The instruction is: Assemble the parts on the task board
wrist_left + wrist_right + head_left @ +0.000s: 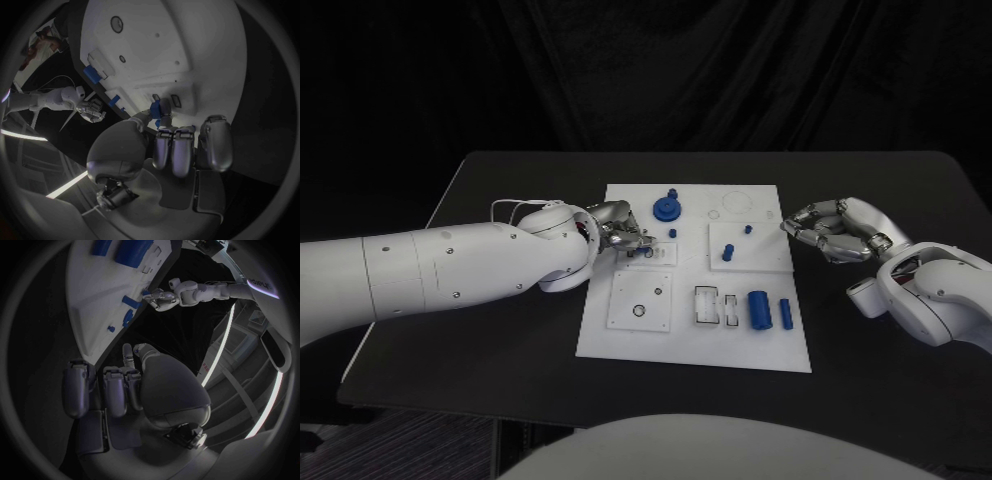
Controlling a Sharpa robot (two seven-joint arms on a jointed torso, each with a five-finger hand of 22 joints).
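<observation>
The black worktop (502,340) is carrying the white task board (697,345) at its centre. The left hand (620,232) is sitting over the board's nine o'clock edge, pinching a small blue part (156,108) between its fingertips. The right hand (826,230) is hovering just off the three o'clock edge, fingers curled in, grasping nothing. A blue gear (669,209) is sitting at twelve o'clock and a blue cylinder (760,310) at five.
</observation>
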